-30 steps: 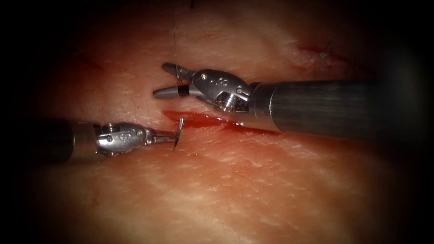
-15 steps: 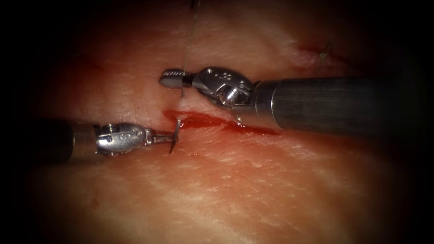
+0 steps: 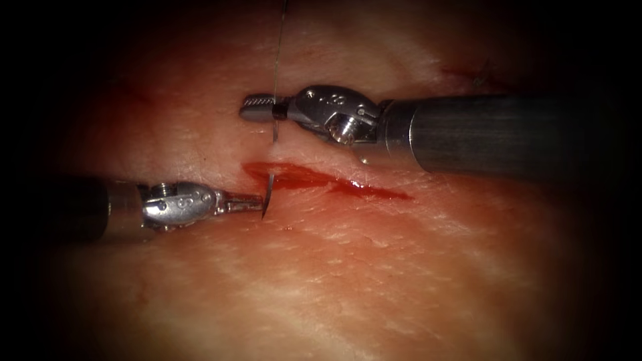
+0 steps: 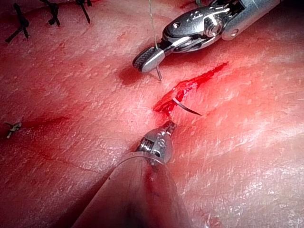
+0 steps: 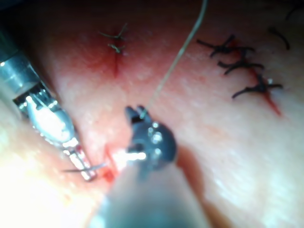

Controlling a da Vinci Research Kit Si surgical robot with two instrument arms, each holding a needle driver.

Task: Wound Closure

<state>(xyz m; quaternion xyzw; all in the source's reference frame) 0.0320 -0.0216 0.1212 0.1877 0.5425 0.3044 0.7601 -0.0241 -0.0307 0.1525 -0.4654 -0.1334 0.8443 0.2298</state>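
1. Endoscope view: dim, lit at centre, with dark falloff darkest at 3 and 9 o'clock.
2. Glare on the right tool [image 3: 259, 107]; red fluid [image 3: 294, 177] glistens.
3. Left wrist view: bright, tool shadow on tissue [image 4: 71, 118].

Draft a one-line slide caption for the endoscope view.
Left tool is shut beside the needle at the red cut in the tissue; right tool holds the needle's thread end above the cut.

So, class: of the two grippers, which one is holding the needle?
The left gripper, coming in from the endoscope view's left, is shut but empty beside the needle at the cut's left end. The right gripper instead clamps the needle near its thread end.
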